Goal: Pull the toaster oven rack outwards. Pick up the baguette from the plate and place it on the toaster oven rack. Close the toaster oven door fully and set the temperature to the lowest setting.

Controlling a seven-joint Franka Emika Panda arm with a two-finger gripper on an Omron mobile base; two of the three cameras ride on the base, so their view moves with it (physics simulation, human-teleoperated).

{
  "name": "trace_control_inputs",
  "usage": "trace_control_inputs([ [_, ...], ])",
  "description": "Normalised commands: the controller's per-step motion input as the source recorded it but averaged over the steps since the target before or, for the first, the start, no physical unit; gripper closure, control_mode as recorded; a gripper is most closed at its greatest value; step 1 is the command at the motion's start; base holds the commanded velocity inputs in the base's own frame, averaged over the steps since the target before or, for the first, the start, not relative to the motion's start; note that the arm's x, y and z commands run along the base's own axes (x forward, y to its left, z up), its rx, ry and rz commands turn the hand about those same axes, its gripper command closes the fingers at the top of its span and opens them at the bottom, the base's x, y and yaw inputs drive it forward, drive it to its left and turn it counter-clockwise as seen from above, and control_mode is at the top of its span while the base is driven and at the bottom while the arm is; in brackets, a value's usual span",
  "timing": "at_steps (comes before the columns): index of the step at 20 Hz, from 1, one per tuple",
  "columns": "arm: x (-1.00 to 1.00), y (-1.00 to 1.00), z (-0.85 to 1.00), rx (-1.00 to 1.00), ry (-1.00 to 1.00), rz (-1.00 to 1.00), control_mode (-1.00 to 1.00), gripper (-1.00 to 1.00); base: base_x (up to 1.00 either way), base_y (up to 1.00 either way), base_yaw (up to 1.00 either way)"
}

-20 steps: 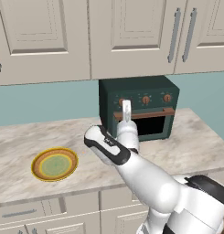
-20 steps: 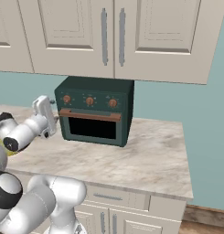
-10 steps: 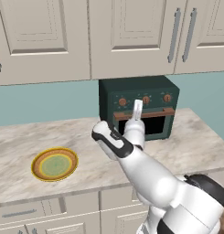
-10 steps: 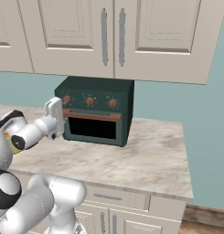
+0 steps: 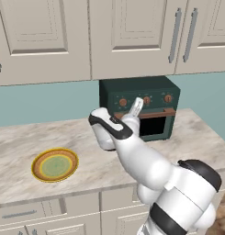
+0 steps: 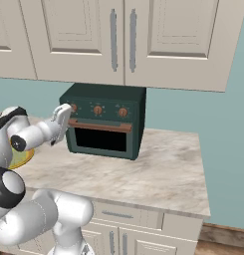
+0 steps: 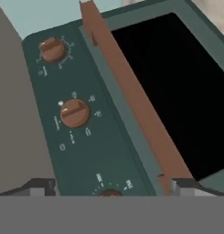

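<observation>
Left base view, from the left: plate (image 5: 54,165) flat on the marble counter (image 5: 22,142), bare of bread, well apart from the oven and unmoved since a second ago. Next, white arm reaching up and forward across the counter, gripper (image 5: 137,106) raised in front of the toaster oven (image 5: 139,108), just below its knob row near the left and middle knobs. Compared with a second ago, carried rightward and closer to the oven front; earlier hanging in front of the left part of the oven's face. Jaws spread wide, nothing between them.

Right base view, from the left: a sliver of plate (image 6: 21,158) behind the arm, then gripper (image 6: 61,117) at the oven's left front corner, level with the knobs, nearer the panel than before. Toaster oven (image 6: 104,119) against the wall under the cabinets (image 6: 123,40), toaster oven door (image 6: 99,139) shut upright, handle (image 6: 99,126) along its top edge. Rack behind the dark glass, not discernible.

Hand view: knobs (image 7: 75,112) close up, rolled sideways, handle (image 7: 131,96) running diagonally, black glass to its right, fingertips (image 7: 39,186) far apart at the bottom, touching nothing.
</observation>
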Motion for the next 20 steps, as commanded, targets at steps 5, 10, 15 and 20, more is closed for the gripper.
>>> trace_control_inputs([
  [5,0.13,0.27,0.42,-0.15,0.03,0.00,-1.00,-1.00,0.00,0.00,0.00],
  [10,0.33,0.04,0.14,-0.04,0.05,-0.02,-1.00,-1.00,0.00,0.00,0.00],
  [15,0.18,0.13,-0.11,0.01,-0.01,-0.04,-1.00,-1.00,0.00,0.00,0.00],
  [20,0.16,0.44,-0.07,0.00,0.00,-0.01,-1.00,-1.00,0.00,0.00,0.00],
])
